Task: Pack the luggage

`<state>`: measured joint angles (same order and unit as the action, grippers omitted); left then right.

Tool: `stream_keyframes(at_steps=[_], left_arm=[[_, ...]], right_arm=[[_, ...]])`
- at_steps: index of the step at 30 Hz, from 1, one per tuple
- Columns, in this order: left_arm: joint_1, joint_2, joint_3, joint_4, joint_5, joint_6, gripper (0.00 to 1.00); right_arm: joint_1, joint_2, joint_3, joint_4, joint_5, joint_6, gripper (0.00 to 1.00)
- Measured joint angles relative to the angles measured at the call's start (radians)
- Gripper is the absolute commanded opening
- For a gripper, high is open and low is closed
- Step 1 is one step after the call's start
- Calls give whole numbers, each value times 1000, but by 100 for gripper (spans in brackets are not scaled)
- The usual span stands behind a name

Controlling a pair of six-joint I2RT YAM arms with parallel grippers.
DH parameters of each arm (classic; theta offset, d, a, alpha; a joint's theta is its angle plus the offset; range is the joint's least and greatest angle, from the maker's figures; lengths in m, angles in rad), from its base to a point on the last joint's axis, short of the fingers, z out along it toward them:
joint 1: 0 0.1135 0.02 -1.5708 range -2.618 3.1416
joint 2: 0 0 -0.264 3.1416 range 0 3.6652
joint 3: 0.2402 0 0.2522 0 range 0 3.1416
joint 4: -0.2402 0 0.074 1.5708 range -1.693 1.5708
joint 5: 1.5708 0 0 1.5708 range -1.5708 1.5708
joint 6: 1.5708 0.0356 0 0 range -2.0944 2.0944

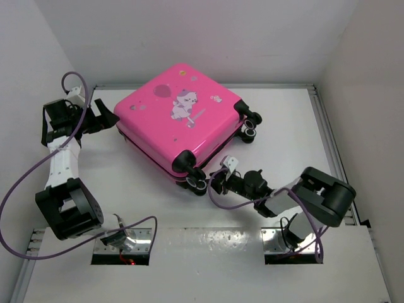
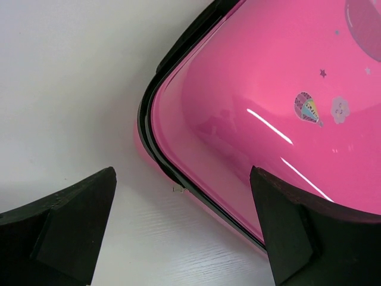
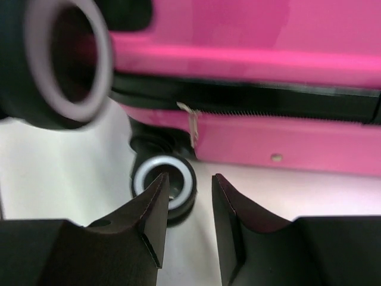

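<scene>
The luggage (image 1: pixel 183 117) is a bright pink hard-shell suitcase with a white cartoon animal print, lying flat and closed in the middle of the table. My left gripper (image 1: pixel 108 118) hovers at its left corner, open wide with nothing between its fingers; in the left wrist view the glossy shell (image 2: pixel 268 89) and its black zipper seam fill the right side ahead of the gripper (image 2: pixel 181 179). My right gripper (image 1: pixel 218 180) sits low by the near wheels (image 1: pixel 197 183). Its gripper (image 3: pixel 189 179) shows a narrow empty gap, pointing at a small zipper pull (image 3: pixel 191 122) hanging on the seam.
A black wheel with a grey rim (image 3: pixel 165 182) stands just behind the right fingertips, and another (image 3: pixel 59 62) looms at upper left. Two more wheels (image 1: pixel 251 126) stick out on the suitcase's right side. White walls close in the table on three sides.
</scene>
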<state>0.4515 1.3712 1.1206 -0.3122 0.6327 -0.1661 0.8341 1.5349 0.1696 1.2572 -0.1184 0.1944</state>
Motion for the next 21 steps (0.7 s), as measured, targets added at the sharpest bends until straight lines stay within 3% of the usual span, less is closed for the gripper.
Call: stream_keyframes(at_steps=[11,21], left_arm=[[0,-3,0,7,-20,-25,100],[3,-3,-18,10,-26,-17,100]], right_arm=[[-19,164,108,8,5,5,45],[13,164,112,26,7,4,41]])
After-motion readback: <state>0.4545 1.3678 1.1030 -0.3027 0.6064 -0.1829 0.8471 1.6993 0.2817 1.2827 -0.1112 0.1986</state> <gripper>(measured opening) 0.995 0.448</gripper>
